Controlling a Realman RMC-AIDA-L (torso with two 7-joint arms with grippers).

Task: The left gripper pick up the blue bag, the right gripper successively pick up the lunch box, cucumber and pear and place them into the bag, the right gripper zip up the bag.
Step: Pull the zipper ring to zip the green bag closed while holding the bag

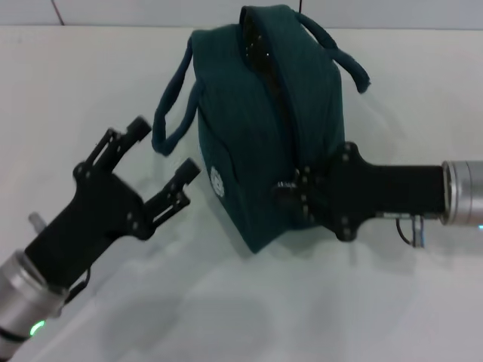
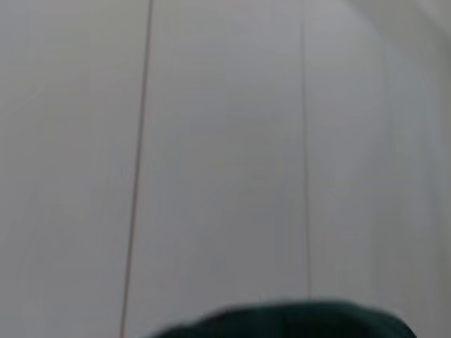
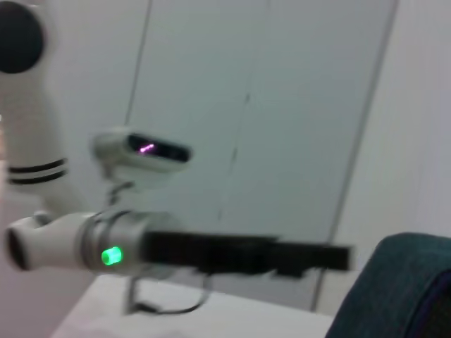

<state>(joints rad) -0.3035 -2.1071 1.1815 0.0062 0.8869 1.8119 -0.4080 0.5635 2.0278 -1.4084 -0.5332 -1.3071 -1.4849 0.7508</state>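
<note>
The blue bag (image 1: pixel 256 143) lies on the white table (image 1: pixel 68 83), its two loop handles spread out and its zipper running along the top. My left gripper (image 1: pixel 164 148) is open just left of the bag, its fingertips beside the lower end of the left handle (image 1: pixel 167 105) and holding nothing. My right gripper (image 1: pixel 289 194) reaches in from the right and is pinched shut at the near end of the zipper, on the pull. The bag also shows in the left wrist view (image 2: pixel 282 320) and the right wrist view (image 3: pixel 402 282). The lunch box, cucumber and pear are out of view.
The table's far edge meets a pale wall (image 1: pixel 151 11) just behind the bag. The right wrist view shows my left arm's silver wrist with its green light (image 3: pixel 109 255) and the robot's white body (image 3: pixel 35 141) behind it.
</note>
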